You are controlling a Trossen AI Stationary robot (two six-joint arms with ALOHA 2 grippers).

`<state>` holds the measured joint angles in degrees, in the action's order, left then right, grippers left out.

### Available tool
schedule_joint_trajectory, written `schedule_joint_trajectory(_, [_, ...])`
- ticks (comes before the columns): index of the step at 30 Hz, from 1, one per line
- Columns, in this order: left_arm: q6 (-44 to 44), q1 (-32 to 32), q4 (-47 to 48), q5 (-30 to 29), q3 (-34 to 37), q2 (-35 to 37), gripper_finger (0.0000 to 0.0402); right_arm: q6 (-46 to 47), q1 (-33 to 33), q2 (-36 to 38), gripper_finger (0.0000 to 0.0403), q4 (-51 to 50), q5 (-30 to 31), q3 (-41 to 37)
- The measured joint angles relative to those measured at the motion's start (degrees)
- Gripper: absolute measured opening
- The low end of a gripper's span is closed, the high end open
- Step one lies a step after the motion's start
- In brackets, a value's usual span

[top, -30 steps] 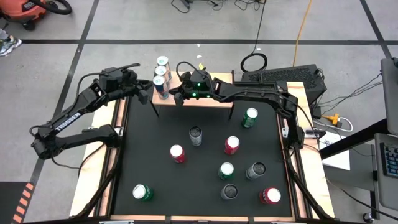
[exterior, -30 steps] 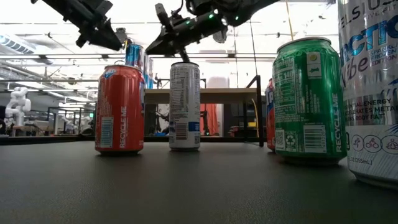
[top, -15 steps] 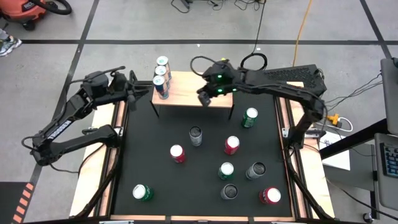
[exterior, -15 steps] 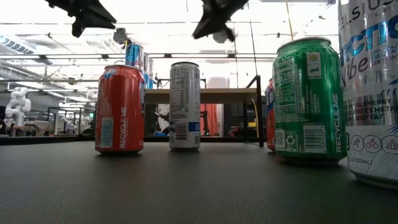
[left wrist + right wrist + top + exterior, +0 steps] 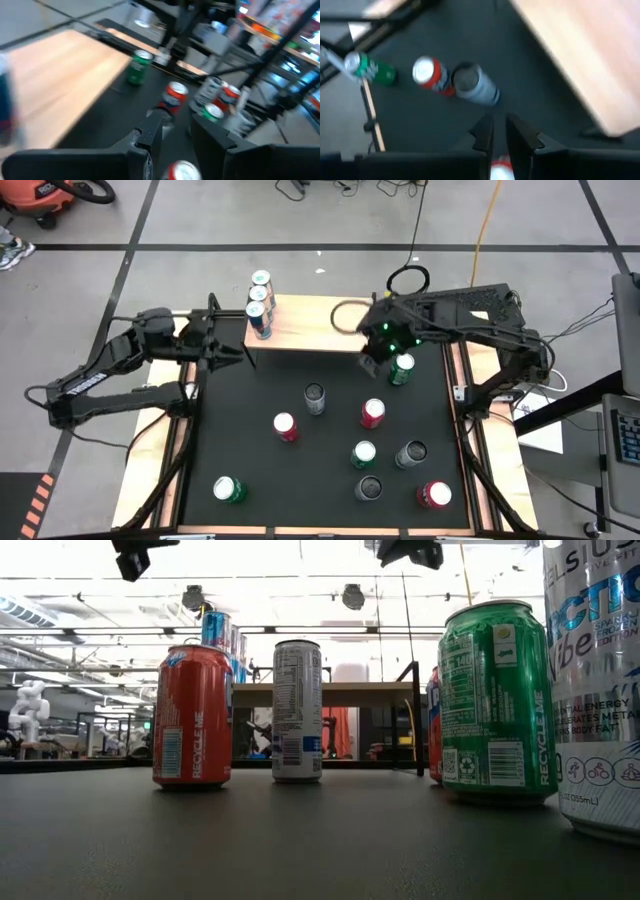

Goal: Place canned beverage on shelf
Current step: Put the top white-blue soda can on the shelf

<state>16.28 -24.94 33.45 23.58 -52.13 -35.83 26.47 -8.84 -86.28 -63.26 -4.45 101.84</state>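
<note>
High view, shelf: we see the shelf [image 5: 310, 330], a light-wood board at the far edge of the black tabletop [image 5: 250, 460], with three cans [image 5: 260, 304] lined up along its left end; the rest of the board is bare.
High view, arms: the right gripper [image 5: 367, 366] hangs past the shelf's right end, just beside a green can [image 5: 402, 368]; the left gripper [image 5: 232, 356] sits off the shelf's left end, carrying nothing.
High view, loose cans: more cans stand scattered over the tabletop, among them a red one [image 5: 373, 412] and a grey one [image 5: 314, 397].
Low view: a red can [image 5: 192, 716], a white can [image 5: 297, 710] and a green can [image 5: 497, 702] stand in front; the shelf shows behind on thin black legs; ceiling lights and workshop benches beyond.
Left wrist view: fingers [image 5: 150, 135] a little apart, nothing between them.
Right wrist view: fingers [image 5: 482, 132] nearly together, nothing held; cans lie ahead on the black surface.
Step, our judgement: between placements, the right arm going for another can.
Next: we reckon it must spread its fingers, drop over the green can and grip it upright.
</note>
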Motion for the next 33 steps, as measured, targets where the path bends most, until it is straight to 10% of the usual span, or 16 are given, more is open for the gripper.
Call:
schedule_joint_trajectory(21, [4.24,26.74,-3.59,-20.11,-0.05,-10.66,0.0104,2.47,11.48,0.21,0.0134,-15.84,6.14,-0.02])
schedule_joint_trajectory(33, [-3.57,31.07,-18.32,-30.25,-0.1,-22.68,0.0137,-7.17,11.43,5.66,0.0175,-14.93,9.68,-0.09])
